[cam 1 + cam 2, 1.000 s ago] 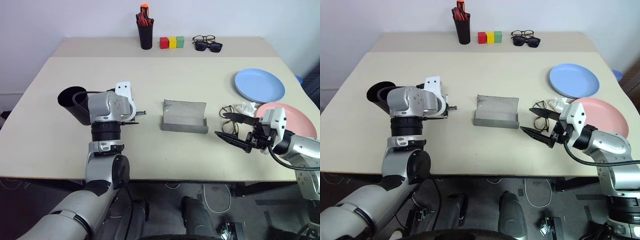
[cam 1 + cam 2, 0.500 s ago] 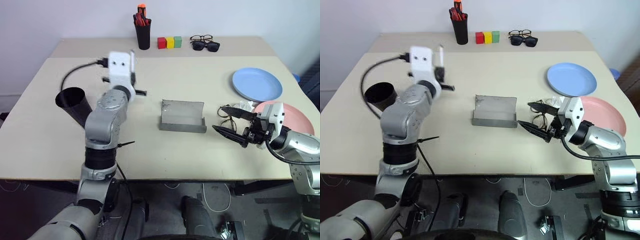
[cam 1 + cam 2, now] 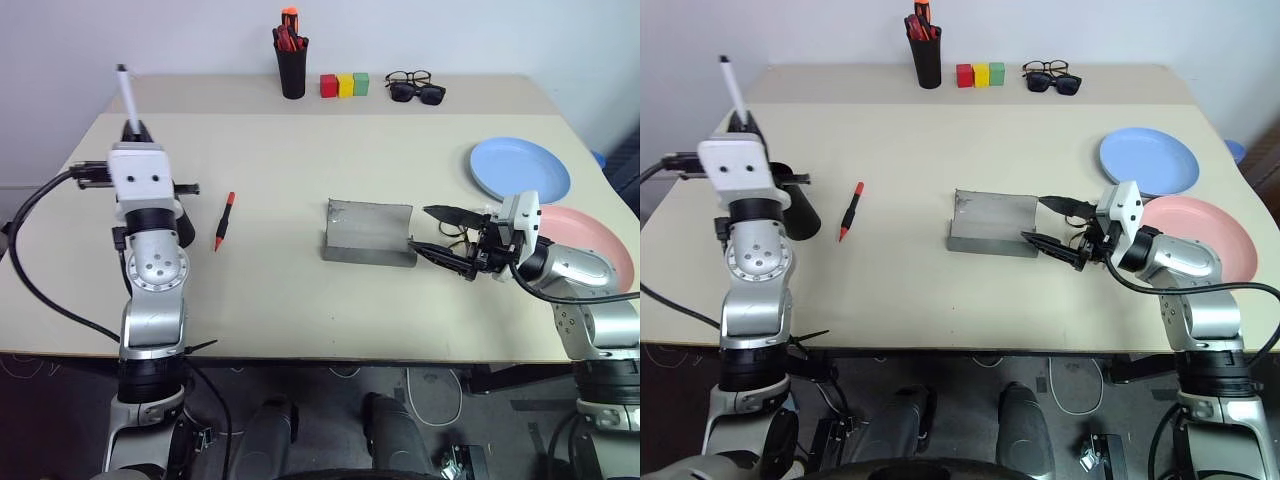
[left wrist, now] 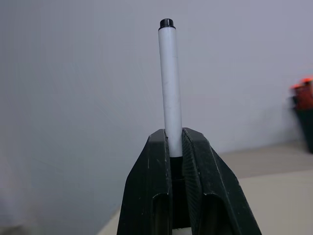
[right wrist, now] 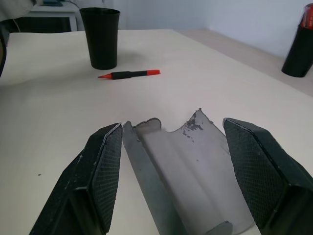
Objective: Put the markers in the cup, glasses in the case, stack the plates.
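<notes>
My left gripper (image 4: pixel 170 134) is raised over the table's left side and shut on the white marker (image 4: pixel 168 83), which points upward. The red-capped marker (image 3: pixel 224 220) lies flat on the table to its right. The black cup (image 5: pixel 102 36) stands upright behind my left arm, partly hidden. The grey case (image 3: pixel 368 232) lies open at mid table. My right gripper (image 3: pixel 422 231) is open at the case's right end, with nothing between its fingers. The wire glasses (image 3: pixel 455 228) lie just behind it, partly covered. The blue plate (image 3: pixel 520 170) and pink plate (image 3: pixel 595 255) lie apart at the right.
At the back edge stand a black pen cup with red-orange pens (image 3: pixel 291 60), three coloured blocks (image 3: pixel 344 84), and black sunglasses (image 3: pixel 418 93) beside another pair of spectacles. A small white crumpled thing (image 3: pixel 490 212) lies between the plates.
My left arm swung up and to the left, turning the white marker upright and uncovering the red-capped marker. My right gripper moved slightly left, up to the case.
</notes>
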